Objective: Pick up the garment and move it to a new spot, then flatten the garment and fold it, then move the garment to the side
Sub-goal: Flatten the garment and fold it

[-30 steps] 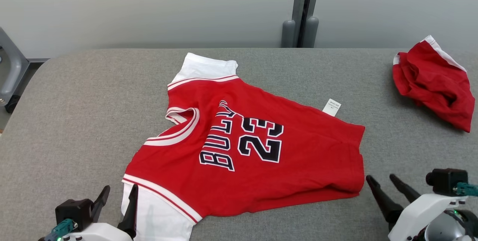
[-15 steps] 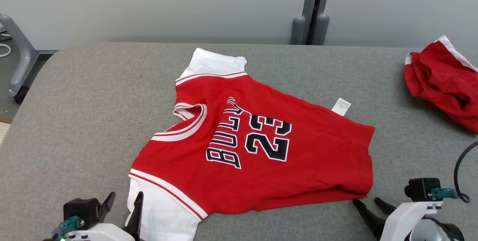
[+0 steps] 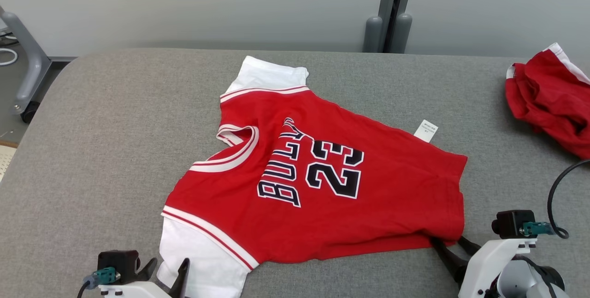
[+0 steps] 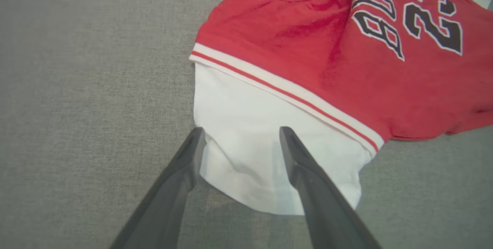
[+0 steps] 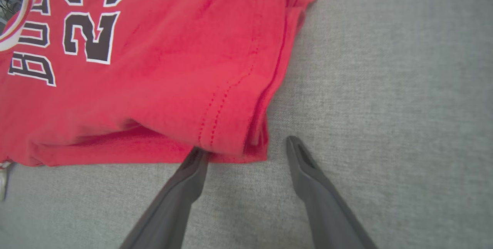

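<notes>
Left claw [image 4: 242, 131]: spread wide and empty; its fingers straddle the near white sleeve [image 4: 238, 98], which we read as a set-up to pinch it.
Right claw [image 5: 246, 145]: also spread and empty, with one finger at the hem corner [image 5: 231, 125] and the other over bare surface.
Garment [image 3: 322, 196]: a red jersey, mid-tabletop [image 3: 115, 127], number side up, mostly flat.
Room: we judge the left side open; a second red garment [image 3: 548, 99] crowds the far right edge.

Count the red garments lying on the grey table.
2. The numbered jersey lies spread in the middle of the table. A crumpled red garment sits at the far right, partly cut off by the picture's edge.
</notes>
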Available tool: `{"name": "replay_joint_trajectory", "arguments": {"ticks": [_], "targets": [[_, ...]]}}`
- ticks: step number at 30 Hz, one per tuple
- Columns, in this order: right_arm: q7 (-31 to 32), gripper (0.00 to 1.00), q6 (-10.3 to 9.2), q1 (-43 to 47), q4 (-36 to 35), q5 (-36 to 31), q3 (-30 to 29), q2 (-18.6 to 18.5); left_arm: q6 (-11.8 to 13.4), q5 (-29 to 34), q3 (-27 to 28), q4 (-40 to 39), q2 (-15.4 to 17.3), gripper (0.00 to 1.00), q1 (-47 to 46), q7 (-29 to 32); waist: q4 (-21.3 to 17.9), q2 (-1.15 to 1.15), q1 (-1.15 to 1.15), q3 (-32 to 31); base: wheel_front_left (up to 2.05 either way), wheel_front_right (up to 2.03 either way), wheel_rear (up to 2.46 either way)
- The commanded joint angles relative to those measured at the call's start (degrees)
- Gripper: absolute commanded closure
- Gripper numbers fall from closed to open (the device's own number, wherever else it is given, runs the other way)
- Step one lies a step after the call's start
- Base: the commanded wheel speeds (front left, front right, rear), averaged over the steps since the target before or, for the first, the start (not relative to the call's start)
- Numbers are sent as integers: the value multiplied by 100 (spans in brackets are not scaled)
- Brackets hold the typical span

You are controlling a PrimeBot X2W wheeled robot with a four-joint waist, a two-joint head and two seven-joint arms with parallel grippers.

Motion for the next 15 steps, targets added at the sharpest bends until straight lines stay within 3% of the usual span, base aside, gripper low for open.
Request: {"name": "replay_joint_trajectory", "arguments": {"ticks": [1, 8, 15], "targets": [[46, 0, 0, 11, 172, 49, 86, 55, -22, -16, 19, 56, 70, 0, -144, 13, -3, 0, 0, 26, 0, 0, 0], [-65, 0, 0, -106, 360, 148, 234, 118, -297, -312, 37, 685, 118, 0, -351, 116, -29, 0, 0, 110, 0, 0, 0], [-143, 0, 0, -205, 422, 280, 431, 126, -402, -438, 55, 1160, 90, 0, -512, 14, -52, 0, 0, 153, 0, 0, 0]]}}
